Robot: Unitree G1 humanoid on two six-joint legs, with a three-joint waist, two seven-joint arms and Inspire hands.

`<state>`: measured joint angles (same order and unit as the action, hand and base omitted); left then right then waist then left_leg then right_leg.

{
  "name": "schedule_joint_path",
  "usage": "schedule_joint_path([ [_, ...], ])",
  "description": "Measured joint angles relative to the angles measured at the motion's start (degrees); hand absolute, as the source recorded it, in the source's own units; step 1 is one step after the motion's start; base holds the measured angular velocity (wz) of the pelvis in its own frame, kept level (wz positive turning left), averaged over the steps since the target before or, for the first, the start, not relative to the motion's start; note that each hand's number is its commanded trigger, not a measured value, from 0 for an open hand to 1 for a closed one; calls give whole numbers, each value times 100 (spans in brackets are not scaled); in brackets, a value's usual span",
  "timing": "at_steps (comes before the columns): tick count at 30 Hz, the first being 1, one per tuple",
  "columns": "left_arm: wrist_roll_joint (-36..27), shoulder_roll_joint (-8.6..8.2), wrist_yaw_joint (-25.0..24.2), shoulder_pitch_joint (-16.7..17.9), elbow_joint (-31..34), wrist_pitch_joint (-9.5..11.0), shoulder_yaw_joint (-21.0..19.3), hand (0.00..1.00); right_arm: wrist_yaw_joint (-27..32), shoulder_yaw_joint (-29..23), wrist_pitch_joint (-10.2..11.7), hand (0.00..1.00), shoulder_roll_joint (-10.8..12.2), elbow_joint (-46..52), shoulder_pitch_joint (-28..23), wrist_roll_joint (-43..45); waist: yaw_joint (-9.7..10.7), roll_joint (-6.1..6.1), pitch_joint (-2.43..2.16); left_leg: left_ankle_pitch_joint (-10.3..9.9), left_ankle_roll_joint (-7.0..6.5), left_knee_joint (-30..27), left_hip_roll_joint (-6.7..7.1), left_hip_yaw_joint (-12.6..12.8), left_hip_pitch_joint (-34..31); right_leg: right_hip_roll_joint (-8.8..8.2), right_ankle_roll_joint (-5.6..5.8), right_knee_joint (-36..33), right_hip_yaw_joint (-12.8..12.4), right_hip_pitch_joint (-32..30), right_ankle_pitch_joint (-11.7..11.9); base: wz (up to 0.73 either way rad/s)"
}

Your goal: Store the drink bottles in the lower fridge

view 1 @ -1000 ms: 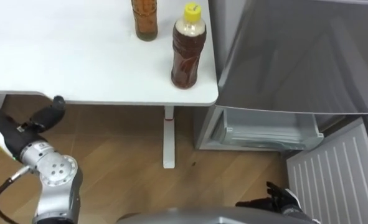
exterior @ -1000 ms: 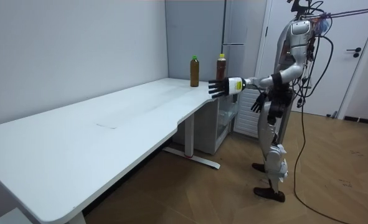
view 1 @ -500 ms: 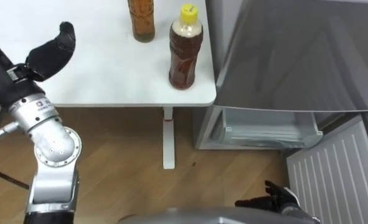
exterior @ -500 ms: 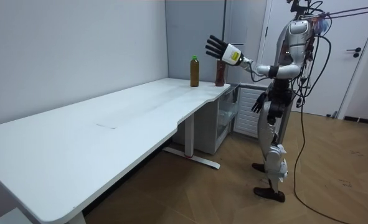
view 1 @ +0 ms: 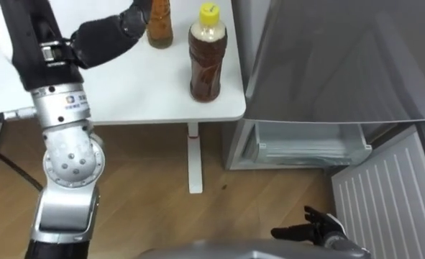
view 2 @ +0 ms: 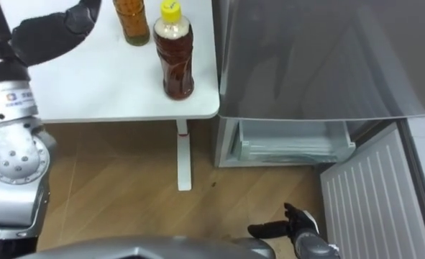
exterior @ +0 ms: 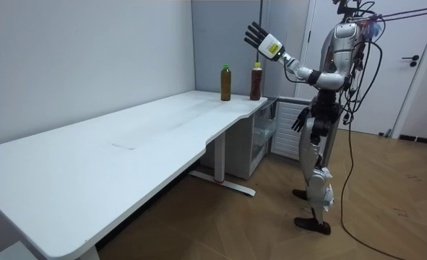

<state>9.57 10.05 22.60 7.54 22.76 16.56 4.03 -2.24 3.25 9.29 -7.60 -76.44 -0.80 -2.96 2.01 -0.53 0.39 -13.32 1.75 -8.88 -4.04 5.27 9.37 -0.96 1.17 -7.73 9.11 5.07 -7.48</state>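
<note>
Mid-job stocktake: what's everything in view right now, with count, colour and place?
Tea bottles: two, brown; yellow-capped bottle at the table corner by the fridge, green-capped bottle to its left.
Table: one, white, left of the fridge.
Fridge: one, grey; lower door open, white drawer showing.
Floor: wood.
Left hand: open, raised above the bottles.
Right hand: open, low by the hip.

- Bright, even indoor light fills the room, and shadows are soft.
- The white surface (view 1: 140, 86) glares almost blank in the eye views.
- The grey fridge door (view 1: 341, 57) carries faint, dull reflections.
</note>
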Motion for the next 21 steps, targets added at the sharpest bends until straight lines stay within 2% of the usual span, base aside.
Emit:
schedule_joint_path([
  [6, -78, -11, -389, -175, 19, -6, 73, 0, -44, 12, 18, 0, 5, -155, 105, -9, 73, -22, 1, 0, 0, 4, 4, 15, 10, 2, 0, -10, -37, -16, 0, -1],
  [10, -480, -54, -680, -363, 165, -30, 83, 0, -45, 27, 9, 0, 23, -145, 123, -10, 110, -46, 2, 0, 0, 3, 3, 35, 5, 6, 0, -14, -59, -32, 0, 0],
  [12, -725, -62, -729, -452, 165, -48, 210, 0, -42, 123, -3, 0, 22, -140, 136, -22, 118, -62, 0, 0, 0, 4, 3, 35, 2, 5, 0, -12, -56, -31, 0, 0],
  [14, -915, -63, -820, -478, 167, -105, 385, 0, -40, 205, -7, 0, 23, -112, 138, -21, 124, -95, -13, 0, 0, 4, 2, 35, -12, 5, 0, -11, -58, -19, 0, 0],
  [18, -1022, -83, -1086, -478, 167, -354, 669, 0, -30, 266, -13, 0, 40, -109, 147, -37, 138, -133, -19, 0, 0, 4, 2, 38, -17, 8, 0, -7, -73, -13, 1, 0],
  [21, -1172, -101, -1206, -479, 167, -393, 774, 0, 35, 388, -9, 0, 36, -110, 161, -78, 155, -128, -19, 0, 0, 4, -1, 50, -16, 13, -1, -8, -107, 3, 2, -1],
])
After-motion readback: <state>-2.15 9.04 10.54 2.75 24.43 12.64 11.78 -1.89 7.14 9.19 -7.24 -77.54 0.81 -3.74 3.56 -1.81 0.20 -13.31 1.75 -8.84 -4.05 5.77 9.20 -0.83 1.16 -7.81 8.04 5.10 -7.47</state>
